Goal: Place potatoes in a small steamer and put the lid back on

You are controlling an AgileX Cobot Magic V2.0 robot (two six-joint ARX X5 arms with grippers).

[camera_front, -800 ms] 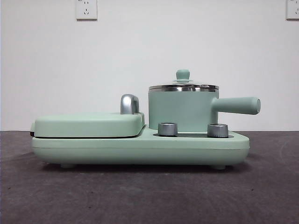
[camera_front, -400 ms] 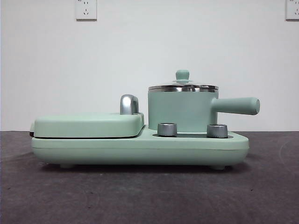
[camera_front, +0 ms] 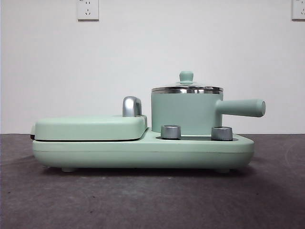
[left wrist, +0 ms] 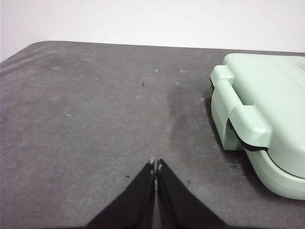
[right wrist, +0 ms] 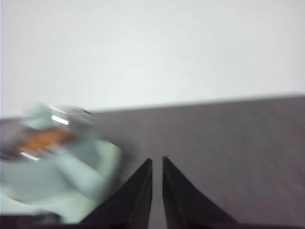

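Your right gripper (right wrist: 157, 160) has its jaws drawn almost together, only a slit between them, and holds nothing. Its picture is smeared, so judge the gap with caution. Off to one side of it and well apart stands the small steamer (right wrist: 52, 162), with an orange-brown smudge under the glass that looks like the potato (right wrist: 45, 138). The lid (camera_front: 187, 88) sits level on the steel rim in the front view, so the job appears nearly or fully done. Check that seat before you do anything else, and if you go back in, come straight down on the knob. Stay clear of the side handle (camera_front: 240, 108), since a nudge could turn the pot. Your left gripper (left wrist: 155, 164) is closed and empty over the bare table (left wrist: 86, 119), with the griddle cover (left wrist: 267, 109) beside it but apart.
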